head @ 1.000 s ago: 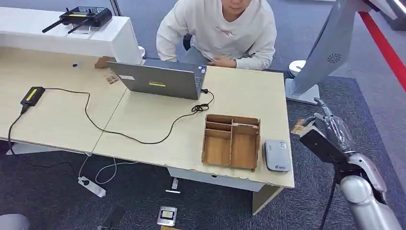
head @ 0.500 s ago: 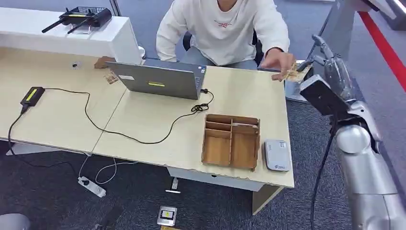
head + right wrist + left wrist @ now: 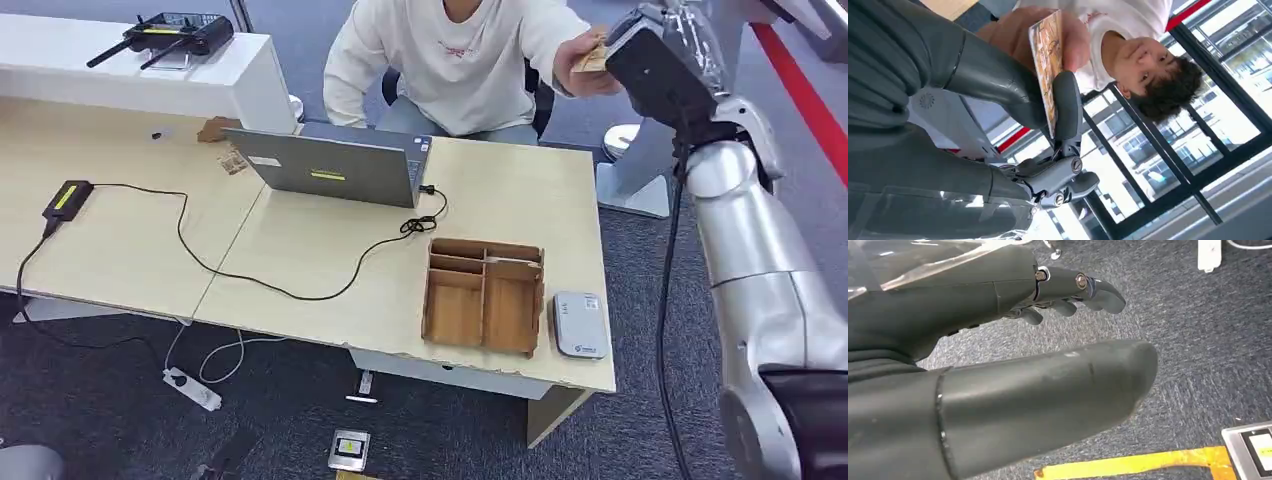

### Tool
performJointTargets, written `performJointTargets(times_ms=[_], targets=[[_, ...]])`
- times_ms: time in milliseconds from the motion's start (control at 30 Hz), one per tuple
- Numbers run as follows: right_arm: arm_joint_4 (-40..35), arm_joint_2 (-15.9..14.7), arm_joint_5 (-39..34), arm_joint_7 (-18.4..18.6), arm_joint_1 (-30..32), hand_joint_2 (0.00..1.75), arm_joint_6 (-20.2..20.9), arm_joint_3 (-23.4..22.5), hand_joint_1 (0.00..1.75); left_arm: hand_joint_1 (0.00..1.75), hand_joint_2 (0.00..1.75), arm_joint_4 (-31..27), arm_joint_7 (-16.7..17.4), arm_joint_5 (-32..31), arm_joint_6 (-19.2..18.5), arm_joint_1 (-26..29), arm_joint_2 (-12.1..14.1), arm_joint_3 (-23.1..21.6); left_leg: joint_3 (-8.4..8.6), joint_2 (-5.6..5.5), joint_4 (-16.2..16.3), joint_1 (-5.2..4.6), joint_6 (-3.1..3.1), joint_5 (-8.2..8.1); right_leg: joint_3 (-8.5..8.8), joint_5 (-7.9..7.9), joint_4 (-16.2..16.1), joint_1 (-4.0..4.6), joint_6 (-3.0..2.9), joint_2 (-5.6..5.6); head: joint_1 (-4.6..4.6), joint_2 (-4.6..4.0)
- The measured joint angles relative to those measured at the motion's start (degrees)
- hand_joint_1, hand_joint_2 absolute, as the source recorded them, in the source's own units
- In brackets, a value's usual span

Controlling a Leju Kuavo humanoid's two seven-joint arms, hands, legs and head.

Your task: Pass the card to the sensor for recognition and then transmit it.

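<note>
Right hand: up at your far right, beyond the desk's back corner, your right hand (image 3: 668, 45) is raised; thumb and a finger pinch the card (image 3: 1047, 70)
Card: clamped edge-on between thumb and fingertip in the right wrist view; its other end lies in the person's hand (image 3: 1068, 42), which touches it
Person: seated just past your right hand, white sleeve (image 3: 540, 35) stretched towards it
Sensor: the grey sensor (image 3: 579, 324) sits well below your right hand, on the desk (image 3: 500, 190) near corner, just beside the wooden organiser (image 3: 484, 296)
Left hand: your left hand (image 3: 998, 365) hangs over carpet; fingers apart, holding nothing
</note>
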Motion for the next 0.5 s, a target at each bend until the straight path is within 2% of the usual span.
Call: performJointTargets(times_ms=[100, 133, 300, 333, 500], targets=[[2.5, 0.5, 0.2, -0.2, -0.4, 1.75, -0.3, 0.4, 1.75, 0.0, 0.0, -0.2, 0.5, -0.5, -0.4, -0.3, 0.2, 0.0, 0.01, 0.0, 0.0, 0.0, 0.0, 0.0, 0.01, 0.0, 0.0, 0.0, 0.0, 0.0, 0.02, 0.0], [3.2, 0.7, 0.2, -0.2, -0.5, 1.75, -0.3, 0.5, 0.54, 0.0, 0.0, -0.2, 0.5, -0.5, -0.5, -0.4, 0.3, 0.0, 0.01, 0.0, 0.0, 0.0, 0.0, 0.0, 0.01, 0.0, 0.0, 0.0, 0.0, 0.0, 0.0, 0.0], [5.9, 1.2, 0.3, 0.1, 0.0, 1.75, -1.3, 1.0, 0.54, 0.0, 0.0, -0.3, 0.8, -0.9, -0.8, -0.6, 0.5, 0.0, 0.02, 0.0, 0.0, 0.0, 0.0, 0.0, 0.01, 0.01, 0.0, 0.0, 0.01, 0.0, 0.02, 0.0], [6.3, 1.2, 0.3, 0.1, 0.1, 1.75, -1.6, 1.1, 0.0, 0.0, 0.0, -0.3, 0.8, -1.0, -0.8, -0.7, 0.5, 0.0, 0.02, 0.0, 0.0, -0.01, 0.0, 0.0, 0.0, 0.01, 0.0, 0.0, 0.01, 0.0, 0.0, 0.0], [7.6, 1.4, 0.4, 0.1, 0.5, 1.75, -2.3, 1.2, 0.0, 0.0, 0.0, -0.4, 0.7, -1.0, -0.8, -0.7, 0.7, 0.0, 0.01, 0.0, 0.0, -0.01, 0.0, -0.01, -0.02, 0.01, 0.0, 0.0, 0.0, 0.01, 0.0, 0.0]])
